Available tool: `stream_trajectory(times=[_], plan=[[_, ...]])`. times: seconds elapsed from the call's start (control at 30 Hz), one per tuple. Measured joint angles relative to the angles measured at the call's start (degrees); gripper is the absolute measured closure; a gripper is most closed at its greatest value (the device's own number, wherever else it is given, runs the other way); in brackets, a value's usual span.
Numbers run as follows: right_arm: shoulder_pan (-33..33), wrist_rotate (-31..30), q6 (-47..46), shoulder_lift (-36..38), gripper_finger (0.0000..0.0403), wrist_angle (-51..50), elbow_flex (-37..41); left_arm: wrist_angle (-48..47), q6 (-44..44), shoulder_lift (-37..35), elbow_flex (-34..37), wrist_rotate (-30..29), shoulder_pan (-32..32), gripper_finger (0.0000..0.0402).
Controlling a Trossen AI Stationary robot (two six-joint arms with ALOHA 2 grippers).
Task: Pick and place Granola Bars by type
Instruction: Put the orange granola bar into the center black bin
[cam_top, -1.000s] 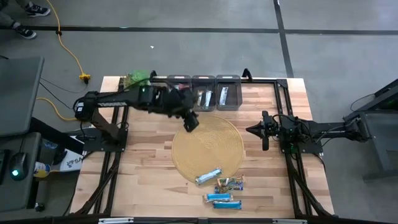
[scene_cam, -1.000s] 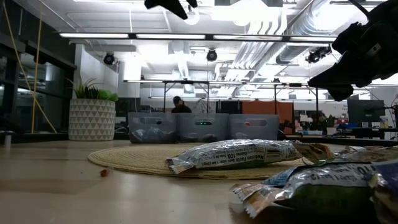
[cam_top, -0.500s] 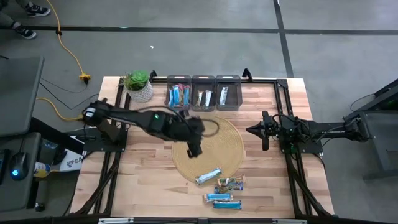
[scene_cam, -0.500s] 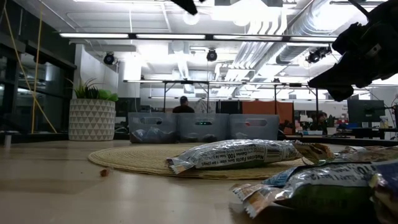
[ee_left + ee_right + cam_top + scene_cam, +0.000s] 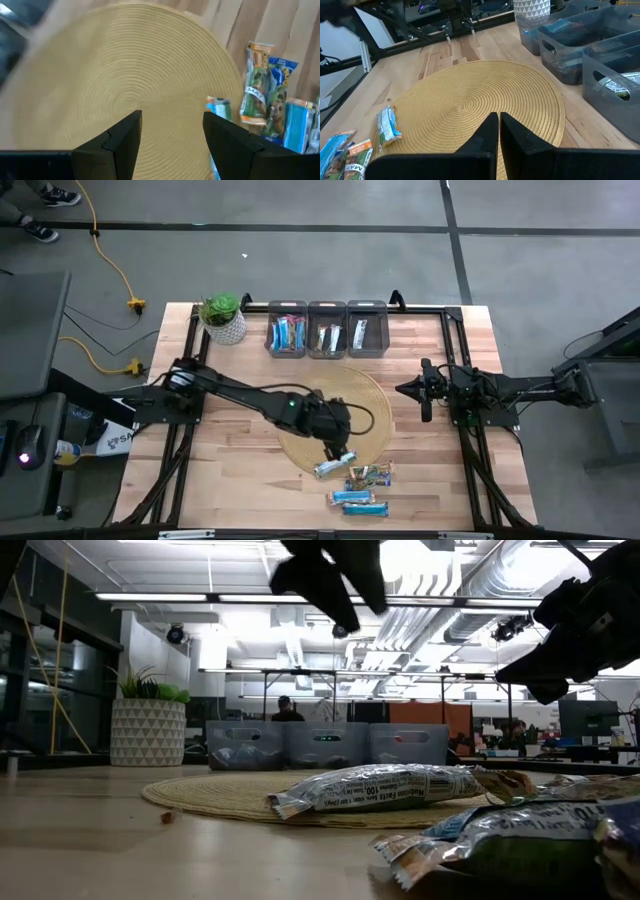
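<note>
Looking down from above, the left gripper hangs over the near edge of the round woven mat, just above a silver-blue bar that lies half on the mat's rim. Three more bars lie clustered on the wooden table just off the mat's near edge. Three grey bins stand in a row at the far edge, with bars inside, beside a potted plant. The right gripper waits at the mat's right side.

From table height, the silver bar lies flat on the mat, with other wrappers blurred in the foreground.

The left wrist view shows its fingers spread wide with nothing between them, over the mat; a green bar and what seems to be a blue one lie beyond the rim.

The right wrist view shows its fingers pressed together, empty, facing the mat and bins.
</note>
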State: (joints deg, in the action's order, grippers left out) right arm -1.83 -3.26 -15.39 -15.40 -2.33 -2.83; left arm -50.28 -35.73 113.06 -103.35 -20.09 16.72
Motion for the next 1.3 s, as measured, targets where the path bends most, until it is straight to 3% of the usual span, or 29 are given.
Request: stream_trajectory(times=[0.43,0.6,0.83,1.3], plan=[[0.01,0.01,0.0,-0.48,0.0402,-0.19,-0.02,4.18,-5.34,7.49,-0.04,13.73,2.07,0.0174],[0.01,-0.01,0.01,-0.35,0.0402,0.0,-0.02,5.38,-6.57,8.46,-0.22,16.5,2.58,0.0164],[-0.01,0.01,-0.01,-0.35,0.0402,0.0,-0.02,5.3,-7.18,9.8,0.02,18.18,3.6,0.0163],[0.0,0.0,-0.01,-0.35,0.0402,-0.04,-0.02,5.34,-6.57,13.53,0.04,15.08,3.95,0.0163]])
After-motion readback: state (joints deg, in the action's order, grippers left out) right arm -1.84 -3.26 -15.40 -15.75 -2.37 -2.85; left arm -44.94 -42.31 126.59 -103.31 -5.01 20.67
